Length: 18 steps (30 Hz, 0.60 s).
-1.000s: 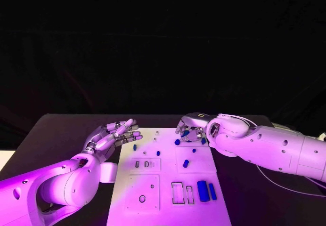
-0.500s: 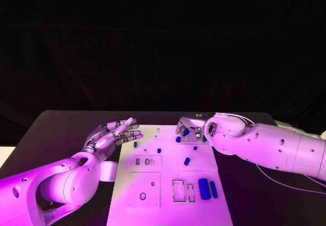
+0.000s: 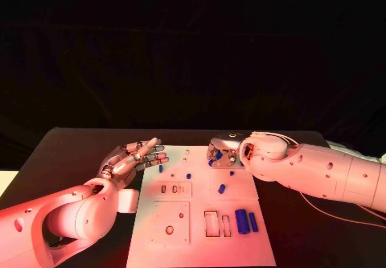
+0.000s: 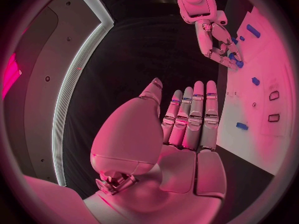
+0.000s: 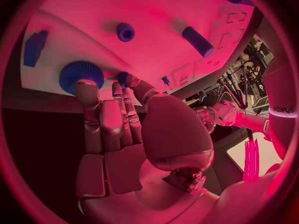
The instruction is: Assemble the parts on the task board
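Two hands work here: the left hand (image 3: pixel 133 159) hovers spread and empty beside the task board (image 3: pixel 201 245) on the counter, while the right hand (image 3: pixel 223 153) fingers a blue gear (image 5: pixel 81 74) at the board's far end, which could slip aside under uneven pressure.

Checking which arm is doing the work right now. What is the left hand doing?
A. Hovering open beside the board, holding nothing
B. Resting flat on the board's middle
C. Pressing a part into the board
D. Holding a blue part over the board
A: the left hand has its fingers straight and apart beside the board's edge, with nothing in it; the left wrist view shows its palm bare.
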{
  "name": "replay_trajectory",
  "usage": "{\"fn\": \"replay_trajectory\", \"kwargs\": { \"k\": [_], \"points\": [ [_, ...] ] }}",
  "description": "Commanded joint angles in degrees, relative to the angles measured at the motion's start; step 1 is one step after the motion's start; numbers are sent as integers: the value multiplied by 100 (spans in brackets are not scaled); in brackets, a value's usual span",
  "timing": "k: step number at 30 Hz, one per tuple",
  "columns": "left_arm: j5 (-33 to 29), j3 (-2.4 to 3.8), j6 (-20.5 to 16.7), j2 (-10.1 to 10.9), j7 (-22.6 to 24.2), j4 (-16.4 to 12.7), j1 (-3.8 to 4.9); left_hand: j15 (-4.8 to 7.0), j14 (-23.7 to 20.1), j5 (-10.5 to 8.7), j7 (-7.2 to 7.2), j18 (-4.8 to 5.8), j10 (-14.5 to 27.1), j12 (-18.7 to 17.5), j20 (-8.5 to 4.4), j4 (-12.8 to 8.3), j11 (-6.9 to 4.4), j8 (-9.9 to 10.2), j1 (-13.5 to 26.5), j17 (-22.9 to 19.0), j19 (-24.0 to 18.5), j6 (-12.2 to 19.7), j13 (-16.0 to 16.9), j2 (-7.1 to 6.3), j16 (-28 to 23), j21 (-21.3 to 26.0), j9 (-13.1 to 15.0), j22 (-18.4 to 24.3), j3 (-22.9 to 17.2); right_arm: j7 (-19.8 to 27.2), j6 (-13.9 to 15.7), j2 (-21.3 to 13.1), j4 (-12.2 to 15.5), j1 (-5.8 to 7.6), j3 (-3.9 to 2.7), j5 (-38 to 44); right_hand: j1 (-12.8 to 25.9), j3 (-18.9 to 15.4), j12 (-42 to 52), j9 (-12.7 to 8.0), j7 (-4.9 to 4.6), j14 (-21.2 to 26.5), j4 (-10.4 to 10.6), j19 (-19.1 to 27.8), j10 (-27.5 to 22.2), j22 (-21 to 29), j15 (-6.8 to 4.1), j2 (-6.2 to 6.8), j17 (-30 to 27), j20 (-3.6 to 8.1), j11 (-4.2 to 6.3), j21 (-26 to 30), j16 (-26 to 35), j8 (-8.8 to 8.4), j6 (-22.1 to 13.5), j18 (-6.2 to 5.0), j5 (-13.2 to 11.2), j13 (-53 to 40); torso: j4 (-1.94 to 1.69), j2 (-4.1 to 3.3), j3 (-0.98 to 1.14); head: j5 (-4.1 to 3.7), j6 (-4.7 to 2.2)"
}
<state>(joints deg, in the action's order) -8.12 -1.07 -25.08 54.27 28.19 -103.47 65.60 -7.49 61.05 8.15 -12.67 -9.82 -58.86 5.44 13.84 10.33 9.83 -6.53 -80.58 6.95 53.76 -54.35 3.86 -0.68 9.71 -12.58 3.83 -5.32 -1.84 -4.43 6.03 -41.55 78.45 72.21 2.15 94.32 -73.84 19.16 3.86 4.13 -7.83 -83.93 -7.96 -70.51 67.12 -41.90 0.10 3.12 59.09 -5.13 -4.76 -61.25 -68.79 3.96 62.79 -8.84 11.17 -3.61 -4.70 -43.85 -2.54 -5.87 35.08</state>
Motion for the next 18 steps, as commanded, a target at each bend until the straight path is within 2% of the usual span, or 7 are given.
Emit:
{"fn": "replay_trajectory", "kwargs": {
  "k": [1, 8, 10, 18],
  "points": [
    [-15, 6, 113, -1, -3, -14, 10, 1, 54, -32, -25, -72, -30, -24, -2, -35, 16, 38, -9, 6, 53, -18, -2, 39, -22, -20, -8, 7, 11, 20, -185, 24, -21, -4, 0, 73, 2, 51, -22, 9, 4, -291, 16, -56, 60, -92, -15, 38, 70, 7, 13, -76, -70, -9, 44, 55, -34, -7, 0, -11, 1, 6, 12],
    [-16, 6, 120, -1, -15, -17, 11, 1, 55, -32, -26, -72, -30, -26, -2, -39, 17, 40, -12, 7, 54, -17, -2, 42, -23, -20, -8, 8, 11, -16, -276, 80, -110, -19, 2, 97, -39, 203, -18, 26, 22, -276, 82, -86, 149, -341, -36, 14, 246, 21, 38, -300, -256, 4, 160, 82, -47, -9, -11, -14, 1, 0, 37],
    [-18, 6, 123, 1, -19, -17, 12, 0, 56, -34, -28, -72, -29, -29, -3, -42, 18, 42, -15, 9, 55, -17, -3, 45, -24, -19, -9, 9, 10, -21, -281, 93, -132, -26, 2, 114, -86, 274, -15, 36, 28, -273, 82, -97, 185, -408, -48, -20, 288, 28, 51, -357, -299, 13, 205, 89, -130, -11, -13, -16, 0, 2, 47],
    [-24, 6, 131, 4, -35, -22, 12, 0, 59, -38, -30, -71, -28, -34, -3, -48, 20, 46, -20, 11, 58, -16, -3, 52, -26, -18, -9, 11, 9, -30, -159, 131, -173, -43, 4, 154, -150, 444, -17, 60, 38, -262, 106, -108, 261, -545, -64, -81, 363, 40, 68, -483, -388, 21, 303, 105, -252, -12, -8, -18, -6, 2, 66]
  ]
}}
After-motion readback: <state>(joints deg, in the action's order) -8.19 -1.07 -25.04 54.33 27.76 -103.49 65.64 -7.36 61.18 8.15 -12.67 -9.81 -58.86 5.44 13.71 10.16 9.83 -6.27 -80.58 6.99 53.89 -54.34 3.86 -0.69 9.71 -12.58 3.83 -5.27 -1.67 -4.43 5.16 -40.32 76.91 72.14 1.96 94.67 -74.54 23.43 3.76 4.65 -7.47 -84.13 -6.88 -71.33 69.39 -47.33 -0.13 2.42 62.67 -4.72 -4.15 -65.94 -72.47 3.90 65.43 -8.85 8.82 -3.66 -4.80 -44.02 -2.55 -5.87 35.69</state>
